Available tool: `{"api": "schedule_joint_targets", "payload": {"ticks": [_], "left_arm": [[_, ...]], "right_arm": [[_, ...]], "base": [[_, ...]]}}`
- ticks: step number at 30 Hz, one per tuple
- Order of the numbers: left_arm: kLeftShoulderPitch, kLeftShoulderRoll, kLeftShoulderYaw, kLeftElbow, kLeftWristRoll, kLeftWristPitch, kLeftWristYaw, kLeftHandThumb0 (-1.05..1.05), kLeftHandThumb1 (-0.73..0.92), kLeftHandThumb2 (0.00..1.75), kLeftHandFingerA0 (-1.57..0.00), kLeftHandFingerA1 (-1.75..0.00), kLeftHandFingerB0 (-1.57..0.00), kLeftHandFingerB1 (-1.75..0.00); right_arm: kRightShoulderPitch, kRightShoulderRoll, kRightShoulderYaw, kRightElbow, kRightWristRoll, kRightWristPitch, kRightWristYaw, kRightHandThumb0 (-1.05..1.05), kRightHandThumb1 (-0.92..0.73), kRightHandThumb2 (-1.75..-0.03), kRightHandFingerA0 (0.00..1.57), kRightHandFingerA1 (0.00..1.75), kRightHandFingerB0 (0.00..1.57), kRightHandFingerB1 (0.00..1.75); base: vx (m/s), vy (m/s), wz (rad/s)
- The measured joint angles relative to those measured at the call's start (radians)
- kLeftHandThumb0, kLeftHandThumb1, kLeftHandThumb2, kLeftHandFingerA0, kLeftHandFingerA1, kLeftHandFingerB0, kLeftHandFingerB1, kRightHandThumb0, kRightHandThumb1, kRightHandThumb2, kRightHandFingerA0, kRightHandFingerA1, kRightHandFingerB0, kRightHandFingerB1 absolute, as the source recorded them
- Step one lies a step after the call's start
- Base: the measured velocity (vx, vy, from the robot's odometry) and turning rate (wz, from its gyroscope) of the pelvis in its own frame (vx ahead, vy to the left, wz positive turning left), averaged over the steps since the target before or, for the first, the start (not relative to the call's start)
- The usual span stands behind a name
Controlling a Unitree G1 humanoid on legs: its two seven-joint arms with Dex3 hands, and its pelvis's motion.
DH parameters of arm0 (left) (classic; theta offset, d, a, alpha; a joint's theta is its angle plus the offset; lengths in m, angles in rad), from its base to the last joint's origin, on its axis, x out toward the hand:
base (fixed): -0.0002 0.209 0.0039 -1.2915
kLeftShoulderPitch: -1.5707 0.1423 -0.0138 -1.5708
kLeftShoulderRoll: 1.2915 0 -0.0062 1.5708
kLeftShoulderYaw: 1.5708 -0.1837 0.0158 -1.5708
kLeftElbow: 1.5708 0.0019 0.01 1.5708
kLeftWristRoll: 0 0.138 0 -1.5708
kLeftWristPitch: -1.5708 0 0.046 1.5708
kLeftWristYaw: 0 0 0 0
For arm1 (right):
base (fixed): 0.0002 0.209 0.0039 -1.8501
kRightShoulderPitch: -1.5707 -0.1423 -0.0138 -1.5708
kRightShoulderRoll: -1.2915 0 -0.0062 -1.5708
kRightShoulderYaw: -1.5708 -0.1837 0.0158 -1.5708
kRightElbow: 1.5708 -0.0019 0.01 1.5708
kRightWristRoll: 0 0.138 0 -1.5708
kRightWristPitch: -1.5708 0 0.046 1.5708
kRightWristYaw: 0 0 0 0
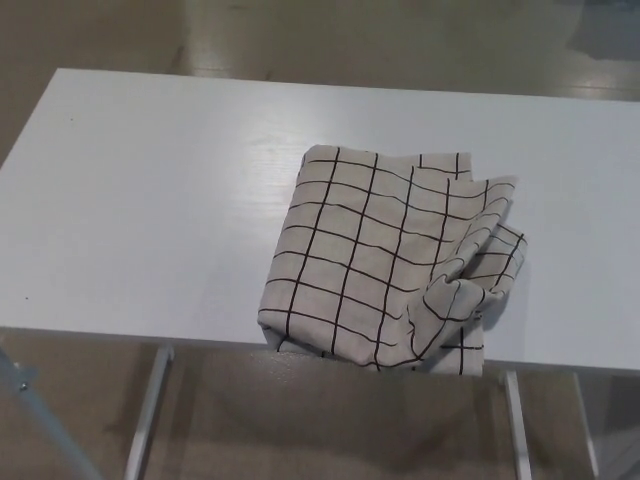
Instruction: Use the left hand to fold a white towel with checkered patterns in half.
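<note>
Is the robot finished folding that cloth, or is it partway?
The checkered towel already lies doubled over on the white table, its near edge hanging off the front. Neither hand is in view, so nothing is being worked. The right side is rumpled; tidying may remain.

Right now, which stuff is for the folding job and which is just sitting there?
For the job:
- checkered towel, lying doubled over and rumpled, hanging slightly over the table's near edge

Just there:
- white table
- floor

Neither robot hand is in view.
</note>
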Motion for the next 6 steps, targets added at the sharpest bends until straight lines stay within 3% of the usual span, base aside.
{"api": "schedule_joint_targets", "payload": {"ticks": [6], "left_arm": [[-0.020,0.001,-0.017,0.028,0.006,-0.017,0.041,-0.78,0.55,0.59,-0.29,-0.32,-0.32,-0.31]], "right_arm": [[-0.013,-0.013,0.003,0.024,-0.004,-0.013,0.001,-0.42,-0.76,-0.63,0.39,0.59,0.44,0.49]], "base": [[0.00,0.000,0.00]]}}
